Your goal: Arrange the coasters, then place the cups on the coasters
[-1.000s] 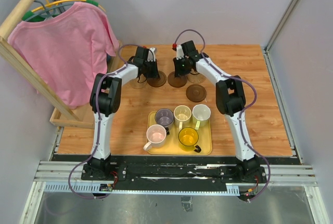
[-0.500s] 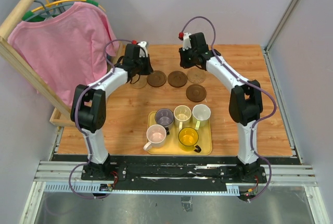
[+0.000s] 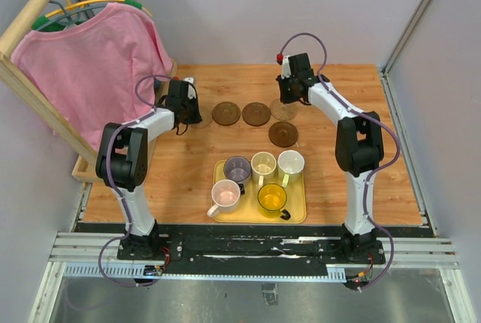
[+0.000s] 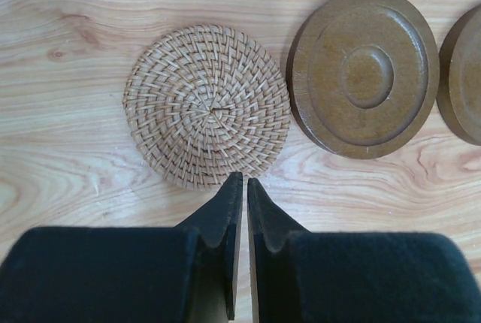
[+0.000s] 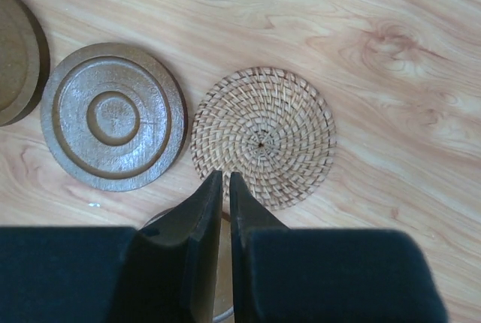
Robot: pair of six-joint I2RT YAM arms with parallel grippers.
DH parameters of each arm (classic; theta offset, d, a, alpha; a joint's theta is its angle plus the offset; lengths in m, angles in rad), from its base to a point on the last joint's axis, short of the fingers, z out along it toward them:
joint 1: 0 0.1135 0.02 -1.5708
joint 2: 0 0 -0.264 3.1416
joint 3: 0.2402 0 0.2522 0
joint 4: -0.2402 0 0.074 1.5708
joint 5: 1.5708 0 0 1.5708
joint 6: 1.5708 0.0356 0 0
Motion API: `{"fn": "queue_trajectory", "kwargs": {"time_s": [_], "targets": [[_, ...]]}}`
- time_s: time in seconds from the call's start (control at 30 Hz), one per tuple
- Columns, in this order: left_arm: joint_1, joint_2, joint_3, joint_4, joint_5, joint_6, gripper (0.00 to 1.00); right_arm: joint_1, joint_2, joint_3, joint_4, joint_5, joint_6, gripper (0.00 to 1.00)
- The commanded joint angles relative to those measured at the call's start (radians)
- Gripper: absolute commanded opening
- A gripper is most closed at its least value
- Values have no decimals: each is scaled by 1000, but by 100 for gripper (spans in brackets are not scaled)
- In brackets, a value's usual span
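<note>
Just beyond the tips of my left gripper (image 4: 239, 182), whose jaws are pressed together on nothing, a tan woven coaster (image 4: 207, 105) lies flat on the table (image 4: 68, 60), free of me. Off to the right of those jaws, just beside it and not touching, sits a dark brown coaster (image 4: 364, 71). Ahead of my right gripper (image 5: 222, 176), jaws likewise together and empty, lies the second woven coaster (image 5: 261, 137), with another dark brown disc (image 5: 113, 116) just left of it.

A second ago both my grippers were close together at the middle of the row, low over the two dark discs. Since then my arms have swung apart, each to its own end, and I now hover over the woven pair. The discs themselves seem to lie where they did.

I take that to mean the middle of the row is settled and the ends are being checked. One dark coaster (image 3: 283, 134) sits out of line, behind my right jaws toward the yellow tray (image 3: 216, 216). All five cups (image 3: 264, 164) stand on that tray, well behind both grippers, none yet on a coaster. That half of the job has not begun.
</note>
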Motion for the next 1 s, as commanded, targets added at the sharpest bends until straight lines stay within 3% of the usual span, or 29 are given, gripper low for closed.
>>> {"fn": "queue_trajectory", "kwargs": {"time_s": [0.0, 0.3, 0.97], "targets": [[3, 57, 41, 12, -11, 7, 11, -15, 70, 53, 0, 4, 0, 9], [7, 140, 75, 15, 12, 12, 10, -22, 130, 69, -19, 3, 0, 9], [57, 240, 170, -16, 48, 26, 10, -23, 82, -99, -42, 35, 50, 4]]}}
